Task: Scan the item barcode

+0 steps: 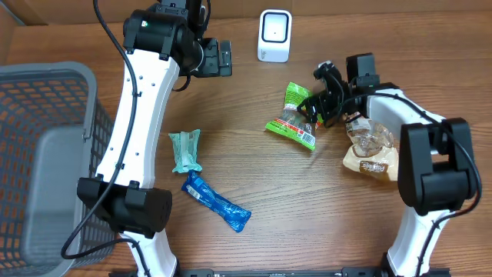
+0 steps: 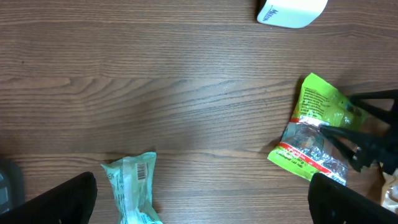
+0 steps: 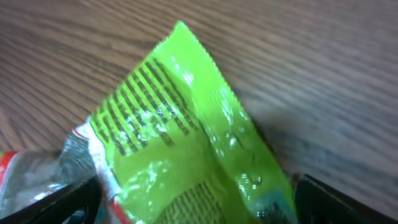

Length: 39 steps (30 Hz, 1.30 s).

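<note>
The right gripper [image 3: 196,202] stands wide open, clasping nothing, its fingers either side of the green snack packet [image 3: 174,124] lying on the wooden table [image 1: 254,169], the white scanner [image 1: 274,36] well beyond it.

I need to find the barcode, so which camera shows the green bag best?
Left wrist: the green bag shows nearly whole and large. Overhead shows it small; the right wrist shows only one end, close up.
</note>
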Tool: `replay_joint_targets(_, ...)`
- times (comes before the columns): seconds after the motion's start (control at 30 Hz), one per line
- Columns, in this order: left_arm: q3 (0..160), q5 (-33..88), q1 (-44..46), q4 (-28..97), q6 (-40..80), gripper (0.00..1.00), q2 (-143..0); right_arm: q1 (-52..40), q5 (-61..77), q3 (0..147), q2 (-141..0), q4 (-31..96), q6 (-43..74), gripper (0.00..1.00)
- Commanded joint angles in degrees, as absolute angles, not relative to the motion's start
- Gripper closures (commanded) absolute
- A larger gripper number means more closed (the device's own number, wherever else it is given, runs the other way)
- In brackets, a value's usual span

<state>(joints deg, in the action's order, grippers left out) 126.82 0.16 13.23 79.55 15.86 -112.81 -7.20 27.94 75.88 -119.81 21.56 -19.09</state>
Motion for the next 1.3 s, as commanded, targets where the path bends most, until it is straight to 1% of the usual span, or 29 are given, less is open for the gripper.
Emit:
replay_joint_targets(0.0,127.9,-0.2,13.1,79.5,14.8,0.0,-111.7,-7.3,28.1,76.9,-120.3,23.0,-17.5,0.0)
replay_joint_targets(0.03,127.9,-0.2,13.1,79.5,14.8,0.0,-111.7,-7.3,28.2,76.9,-120.3,23.7,-16.9,0.0)
replay_joint_targets(0.07,127.9,-0.2,13.1,79.5,14.8,0.0,-111.7,-7.3,28.2,76.9,-120.3,24.4,-16.3,0.03)
replay_joint_targets(0.1,127.9,-0.2,13.1,79.5,14.8,0.0,-111.7,-7.4,28.2,76.9,-120.3,26.8,-15.2,0.12)
replay_joint_targets(0.17,127.9,-0.2,13.1,79.5,14.8,0.0,-111.7,-7.6,29.2,76.9,-120.3,29.8,-12.8,0.2)
replay_joint_targets(0.23,127.9,-0.2,13.1,79.5,14.8,0.0,-111.7,-7.7,30.7,76.9,-120.3,33.6,-10.0,0.25)
replay_joint_targets(0.27,127.9,-0.2,13.1,79.5,14.8,0.0,-111.7,-7.8,31.3,76.9,-120.3,35.3,-9.1,0.29)
replay_joint_targets(0.3,127.9,-0.2,13.1,79.5,14.8,0.0,-111.7,-8.1,31.4,76.9,-120.3,38.2,-7.1,0.38)
replay_joint_targets(0.33,127.9,-0.2,13.1,79.5,14.8,0.0,-111.7,-8.3,31.6,76.9,-120.3,39.9,-4.4,0.4)
replay_joint_targets(0.47,127.9,-0.2,13.1,79.5,14.8,0.0,-111.7,-8.3,31.7,76.9,-120.3,42.4,4.1,0.41)
replay_joint_targets(0.5,127.9,-0.2,13.1,79.5,14.8,0.0,-111.7,-8.3,31.6,76.9,-120.3,42.9,6.6,0.38)
replay_joint_targets(0.6,127.9,-0.2,13.1,79.5,14.8,0.0,-111.7,-8.6,31.6,76.9,-120.3,44.0,9.5,0.35)
replay_joint_targets(0.67,127.9,-0.2,13.1,79.5,14.8,0.0,-111.7,-9.0,31.0,76.9,-120.3,44.4,11.3,0.3)
replay_joint_targets(0.73,127.9,-0.2,13.1,79.5,14.8,0.0,-111.7,-9.5,29.9,76.9,-120.3,44.5,13.2,0.28)
replay_joint_targets(0.83,127.9,-0.2,13.1,79.5,14.8,0.0,-111.7,-10.6,29.0,76.9,-120.3,44.2,13.7,0.27)
replay_joint_targets(0.93,127.9,-0.2,13.1,79.5,14.8,0.0,-111.7,-12.3,24.1,76.9,-120.3,43.4,13.8,0.27)
replay_joint_targets(1.1,127.9,-0.2,13.1,79.5,14.8,0.0,-111.7,-16.1,17.7,76.9,-120.3,41.5,13.8,0.17)
replay_joint_targets(1.2,127.9,-0.2,13.1,79.5,14.8,0.0,-111.7,-18.5,13.5,76.9,-120.3,41.0,15.3,0.14)
replay_joint_targets(1.27,127.9,-0.2,13.1,79.5,14.8,0.0,-111.7,-19.9,10.8,76.9,-120.4,41.0,15.5,0.14)
